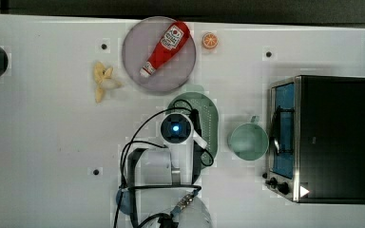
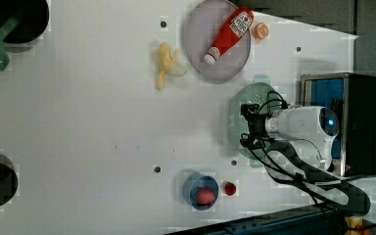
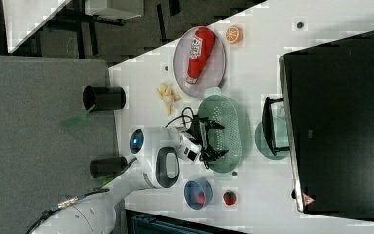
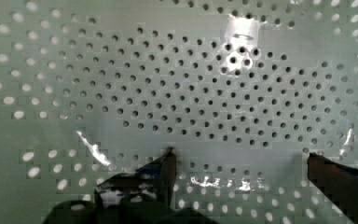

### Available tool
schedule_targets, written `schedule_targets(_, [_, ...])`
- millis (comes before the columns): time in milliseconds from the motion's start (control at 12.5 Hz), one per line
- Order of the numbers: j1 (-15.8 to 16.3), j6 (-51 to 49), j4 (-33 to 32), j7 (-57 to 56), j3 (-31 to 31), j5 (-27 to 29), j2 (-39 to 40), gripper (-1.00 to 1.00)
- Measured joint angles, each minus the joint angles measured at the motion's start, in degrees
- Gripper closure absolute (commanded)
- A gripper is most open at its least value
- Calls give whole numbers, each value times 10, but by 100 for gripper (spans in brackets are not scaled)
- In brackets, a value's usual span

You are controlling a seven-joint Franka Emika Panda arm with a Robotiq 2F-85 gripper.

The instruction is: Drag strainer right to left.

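- Hovering inside the strainer [image 4: 182,84], the gripper [image 4: 240,163] has its fingers spread wide apart, grasping nothing; in the wrist view both fingertips [image 4: 170,161] point down at the perforated floor, with the holes showing between them.
- In the top view the strainer [image 1: 208,118] lies on the white bench [image 1: 43,142] near its middle, partly under the arm's wrist, with one end tab pointing at the plate [image 1: 135,52].
- That grey plate sits at the bench's far edge in the top view and carries a red ketchup bottle [image 1: 166,47] lying on its side.
- Just beside the strainer, toward the top view's right, stands the mint-green cup [image 1: 248,141], and past it the toaster oven [image 1: 332,137] at the bench's right edge.
- An orange slice [image 1: 210,40] lies next to the plate, and a peeled banana [image 1: 102,80] on the plate's other side.
- In the right view the gripper [image 3: 213,139] reaches over the strainer's [image 3: 233,122] rim nearest the arm.
- Near the bench's edge by the arm's base, the left view shows a blue bowl [image 2: 192,183] holding something red, with a strawberry [image 2: 230,188] beside it.
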Motion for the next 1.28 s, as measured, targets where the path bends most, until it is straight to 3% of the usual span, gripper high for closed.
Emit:
schedule_targets(320, [26, 5, -1, 45, 2, 4, -1, -100])
schedule_targets(800, [88, 1, 18, 130, 8, -11, -2, -100])
schedule_targets(1280, [142, -2, 45, 174, 32, 47, 20, -100])
